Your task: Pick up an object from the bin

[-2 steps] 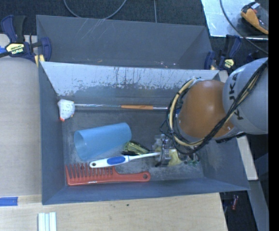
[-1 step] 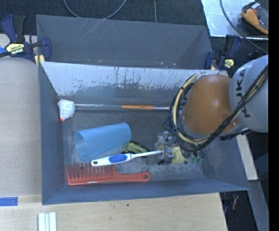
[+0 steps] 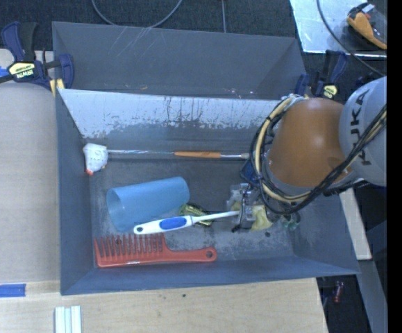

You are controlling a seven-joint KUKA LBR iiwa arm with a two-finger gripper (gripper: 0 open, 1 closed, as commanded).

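KUKA arm (image 3: 371, 134) reaching in from right, orange-covered wrist (image 3: 305, 144) bent downward, claw (image 3: 245, 212) low

Blue cup (image 3: 148, 201), toothbrush (image 3: 183, 222) and red comb (image 3: 152, 252) block the front-left floor (image 3: 207, 179); white-headed brush lies across the back middle.

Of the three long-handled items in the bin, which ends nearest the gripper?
The blue-and-white toothbrush: its white neck ends beside the gripper. The red comb lies nearer the front wall, the white-headed brush along the back.
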